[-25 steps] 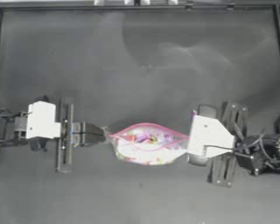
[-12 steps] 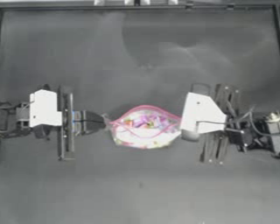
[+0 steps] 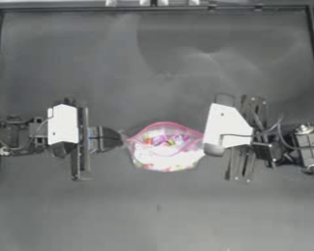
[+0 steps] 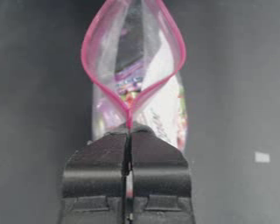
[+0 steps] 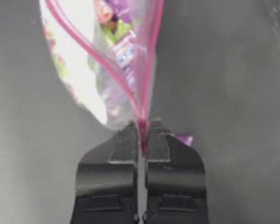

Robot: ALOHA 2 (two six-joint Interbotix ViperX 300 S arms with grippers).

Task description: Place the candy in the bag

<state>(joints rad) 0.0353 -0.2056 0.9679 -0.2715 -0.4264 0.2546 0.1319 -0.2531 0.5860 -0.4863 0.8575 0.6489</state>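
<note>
The bag (image 3: 165, 147) hangs between the two arms near the middle of the table (image 3: 160, 59), its pink seal strip pulled into an open, almond-shaped mouth that faces upward. Colourful sweets and a white patch show through the clear plastic. Its long axis runs from one arm to the other.

The left gripper (image 3: 120, 138) comes in from the left, its jaws pressed together on the left end of the seal; in the left wrist view the two sides of the strip meet right at the closed tips (image 4: 129, 127) and spread apart beyond them. The right gripper (image 3: 209, 147) does the same at the opposite end, jaws pinched tight on the strip where it converges (image 5: 142, 127). So each arm holds one corner, the bag lies straight ahead of each claw, and neither has a free jaw for anything else.

The candy is hard to place. In the right wrist view a small purple scrap (image 5: 185, 139) peeks out just beside the right jaw, which may be the wrapped piece, but it is mostly hidden behind the gripper. From above, the right wrist covers that spot. Purple wrappers also show inside the bag, so I cannot say whether the piece is in or out.
</note>
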